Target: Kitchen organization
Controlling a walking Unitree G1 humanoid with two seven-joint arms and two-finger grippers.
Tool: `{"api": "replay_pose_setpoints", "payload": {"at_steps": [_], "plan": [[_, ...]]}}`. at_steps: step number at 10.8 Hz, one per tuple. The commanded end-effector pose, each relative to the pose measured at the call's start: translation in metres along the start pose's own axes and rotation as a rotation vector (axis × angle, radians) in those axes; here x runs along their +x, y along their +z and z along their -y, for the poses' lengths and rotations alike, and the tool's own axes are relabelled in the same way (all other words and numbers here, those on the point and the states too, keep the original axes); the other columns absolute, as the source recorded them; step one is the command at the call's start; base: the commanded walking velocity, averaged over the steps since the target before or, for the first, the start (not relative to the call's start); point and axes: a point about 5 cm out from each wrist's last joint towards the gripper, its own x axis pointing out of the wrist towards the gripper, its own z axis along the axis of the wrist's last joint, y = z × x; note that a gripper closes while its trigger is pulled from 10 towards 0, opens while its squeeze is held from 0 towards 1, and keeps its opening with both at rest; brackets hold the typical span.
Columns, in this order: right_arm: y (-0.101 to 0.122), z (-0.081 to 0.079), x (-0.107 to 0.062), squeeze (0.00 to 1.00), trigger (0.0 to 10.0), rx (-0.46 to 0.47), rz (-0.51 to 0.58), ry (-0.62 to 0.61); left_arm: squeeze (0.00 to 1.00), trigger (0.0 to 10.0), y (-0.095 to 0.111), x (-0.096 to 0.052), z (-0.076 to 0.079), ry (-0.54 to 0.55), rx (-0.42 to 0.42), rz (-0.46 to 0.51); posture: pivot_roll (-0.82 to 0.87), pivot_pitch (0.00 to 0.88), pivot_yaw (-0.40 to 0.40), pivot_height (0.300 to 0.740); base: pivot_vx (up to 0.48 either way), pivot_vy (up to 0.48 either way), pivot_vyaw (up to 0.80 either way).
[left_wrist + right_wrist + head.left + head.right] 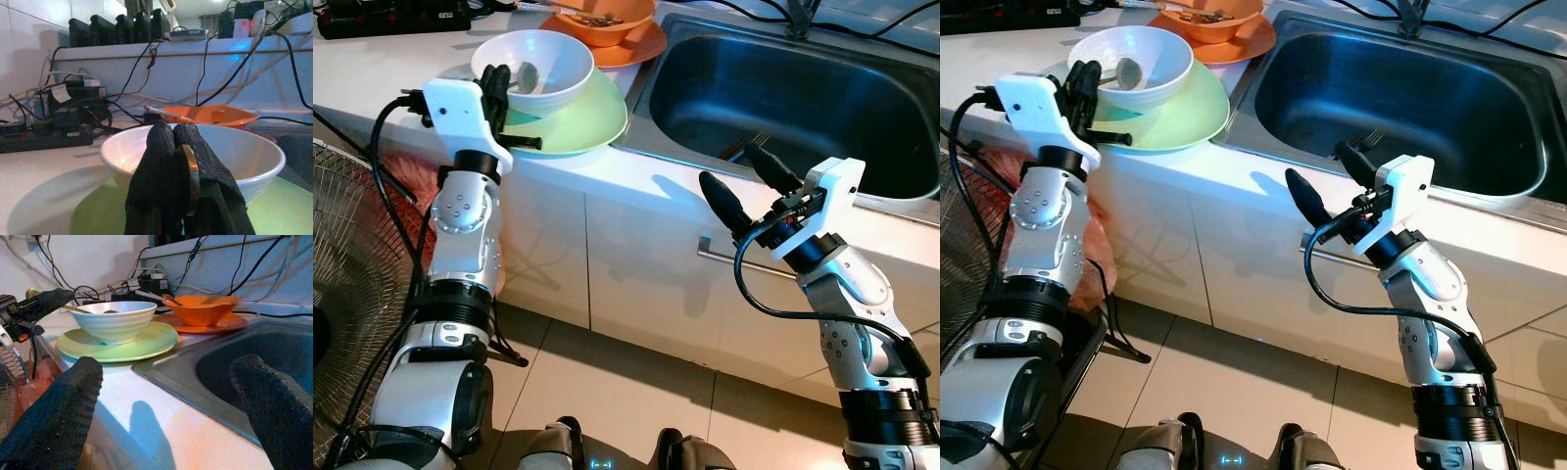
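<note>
Far left: wire fan guard (342,294) on the floor, something pinkish (1097,257) bunched behind the left arm. Along the back of the counter (636,181), a black power strip (391,18) and tangled cables. Left gripper (495,90) raised at the counter's edge, fingers (171,181) pressed together on the brass handle of a spoon (527,74), its head resting inside the white bowl (538,67). White bowl seated on a pale green plate (582,122), plate's rim overhanging the counter edge. Just behind, an orange bowl (607,20) on an orange plate (641,47), chopsticks lying across. Next, a steel sink (783,98), a fork (741,147) on its bottom. Right gripper (744,186) in front of the sink's near rim, fingers (54,416) spread wide, holding nothing. Below it, a cabinet handle (724,257).
</note>
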Motion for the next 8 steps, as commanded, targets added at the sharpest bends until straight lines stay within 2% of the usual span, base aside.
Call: {"api": "replay_pose_setpoints", "payload": {"at_steps": [1, 2, 3, 4, 5, 6, 8], "plan": [[0.002, 0.001, 0.001, 0.00, 10.0, -0.009, 0.007, 0.002, 0.00, 0.0, 0.011, 0.006, 0.004, -0.012, 0.004, 0.050, 0.02, 0.190, -0.051, 0.740, 0.000, 0.000, 0.00], [0.002, 0.000, 0.002, 0.00, 10.0, -0.008, 0.008, 0.003, 0.00, 3.5, 0.016, 0.008, 0.006, -0.017, 0.009, 0.070, 0.02, 0.188, -0.050, 0.740, 0.000, 0.000, 0.00], [0.002, 0.000, 0.002, 0.00, 10.0, -0.007, 0.010, 0.003, 0.00, 10.0, 0.028, 0.012, 0.010, -0.030, 0.024, 0.127, 0.02, 0.186, -0.048, 0.740, 0.000, 0.000, 0.00], [0.001, 0.000, 0.002, 0.00, 10.0, -0.007, 0.011, 0.003, 0.00, 10.0, 0.039, 0.016, 0.014, -0.042, 0.037, 0.173, 0.02, 0.185, -0.046, 0.740, 0.000, 0.000, 0.00], [0.001, -0.001, 0.003, 0.00, 10.0, -0.006, 0.015, 0.000, 0.00, 10.0, 0.060, 0.022, 0.023, -0.072, 0.054, 0.254, 0.02, 0.183, -0.041, 0.740, 0.000, 0.000, 0.00], [0.002, -0.001, 0.003, 0.00, 10.0, -0.008, 0.017, 0.000, 0.00, 10.0, 0.069, 0.026, 0.032, -0.109, 0.030, 0.281, 0.02, 0.179, -0.037, 0.740, 0.000, 0.000, 0.00], [0.003, 0.001, 0.003, 0.00, 10.0, -0.021, 0.021, -0.010, 0.00, 10.0, 0.076, 0.031, 0.063, -0.247, -0.032, 0.296, 0.01, 0.177, -0.025, 0.740, 0.000, 0.000, 0.00]]}}
